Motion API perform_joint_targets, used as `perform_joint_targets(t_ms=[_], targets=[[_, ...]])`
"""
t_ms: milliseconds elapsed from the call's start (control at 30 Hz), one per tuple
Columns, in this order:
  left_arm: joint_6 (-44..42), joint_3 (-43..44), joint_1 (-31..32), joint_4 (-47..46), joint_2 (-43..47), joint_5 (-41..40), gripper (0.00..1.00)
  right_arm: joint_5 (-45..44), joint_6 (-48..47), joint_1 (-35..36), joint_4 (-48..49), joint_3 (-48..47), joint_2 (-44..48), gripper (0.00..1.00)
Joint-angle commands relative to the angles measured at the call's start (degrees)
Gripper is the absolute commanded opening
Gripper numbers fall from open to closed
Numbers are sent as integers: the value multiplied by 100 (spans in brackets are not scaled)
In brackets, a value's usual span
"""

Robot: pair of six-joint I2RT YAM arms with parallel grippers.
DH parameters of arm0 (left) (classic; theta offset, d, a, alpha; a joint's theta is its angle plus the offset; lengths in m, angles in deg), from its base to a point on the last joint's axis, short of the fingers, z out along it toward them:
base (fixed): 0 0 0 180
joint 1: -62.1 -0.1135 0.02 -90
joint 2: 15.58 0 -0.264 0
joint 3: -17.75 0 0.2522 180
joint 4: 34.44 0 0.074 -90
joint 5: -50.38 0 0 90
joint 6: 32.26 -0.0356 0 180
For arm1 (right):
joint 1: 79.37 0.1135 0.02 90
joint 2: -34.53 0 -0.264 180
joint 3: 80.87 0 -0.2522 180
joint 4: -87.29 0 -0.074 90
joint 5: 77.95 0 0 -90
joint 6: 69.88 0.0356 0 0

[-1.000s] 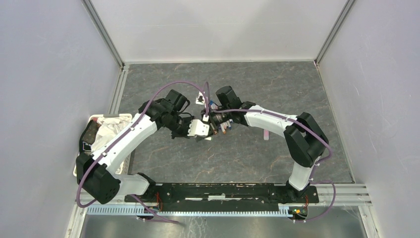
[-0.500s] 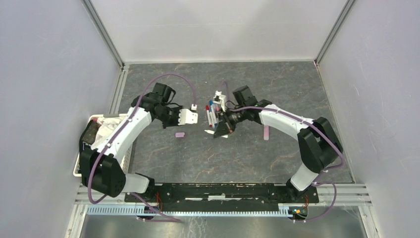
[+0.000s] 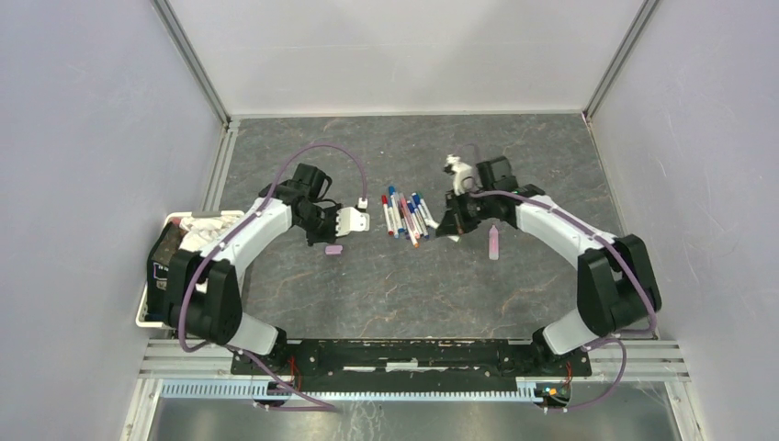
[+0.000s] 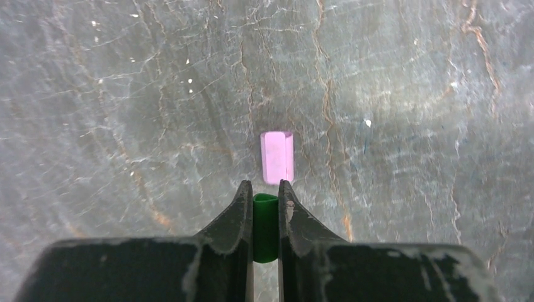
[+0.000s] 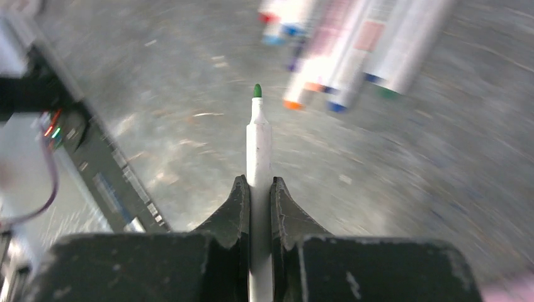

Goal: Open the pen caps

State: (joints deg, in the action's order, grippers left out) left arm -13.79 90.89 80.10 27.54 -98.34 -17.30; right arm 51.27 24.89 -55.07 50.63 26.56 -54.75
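Note:
Several pens [image 3: 405, 214] with white barrels and coloured ends lie in a bunch mid-table; they show blurred in the right wrist view [image 5: 352, 44]. My left gripper [image 4: 266, 192] is shut on a green pen cap [image 4: 265, 226], just above a pink cap [image 4: 277, 156] lying on the table, also seen from above [image 3: 333, 249]. My right gripper [image 5: 257, 185] is shut on a white pen [image 5: 258, 145] with a bare green tip, held right of the bunch [image 3: 450, 225]. A thicker pink pen [image 3: 494, 243] lies beside the right arm.
A white basket [image 3: 174, 223] with cloth and a dark object sits at the left table edge. Grey walls close the table on three sides. The arms' base rail [image 3: 404, 354] runs along the near edge.
The two grippers, joined over the pens a second ago, have pulled apart: left moved left with the green cap, right moved right with the uncapped pen. The bunch of pens now lies exposed.

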Motion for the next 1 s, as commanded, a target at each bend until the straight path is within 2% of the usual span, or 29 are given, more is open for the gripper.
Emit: perform_joint_targets(t_ms=[0, 67, 233, 533, 700, 733, 800, 900, 933, 967], targets=[[676, -250, 90, -831, -368, 119, 2, -2075, 677, -763, 239, 431, 569, 0], [741, -342, 134, -1025, -544, 1, 3, -2734, 867, -1040, 304, 707, 778, 0], [923, -438, 151, -1342, -882, -270, 10, -3547, 1039, -1456, 649, 1297, 1124, 0], [1050, -584, 151, -1347, -1018, -264, 35, -4293, 1075, -1565, 959, 1512, 763, 0], [1166, -412, 155, -1034, -917, -24, 60, -4638, 1039, -1613, 944, 1411, 532, 2], [1232, -331, 155, -952, -889, 38, 62, -4680, 1028, -1617, 959, 1428, 492, 3], [1380, -152, 150, -752, -808, 170, 73, -4768, 1017, -1620, 999, 1502, 422, 11], [1825, 254, 151, -518, -710, 314, 80, -4804, 992, -1616, 1021, 1579, 296, 24], [2045, 427, 151, -436, -713, 321, 95, -4801, 1000, -1623, 1025, 1606, 268, 25], [2236, 736, 145, -286, -741, 320, 99, -4792, 1006, -1615, 1033, 1624, 239, 26]])
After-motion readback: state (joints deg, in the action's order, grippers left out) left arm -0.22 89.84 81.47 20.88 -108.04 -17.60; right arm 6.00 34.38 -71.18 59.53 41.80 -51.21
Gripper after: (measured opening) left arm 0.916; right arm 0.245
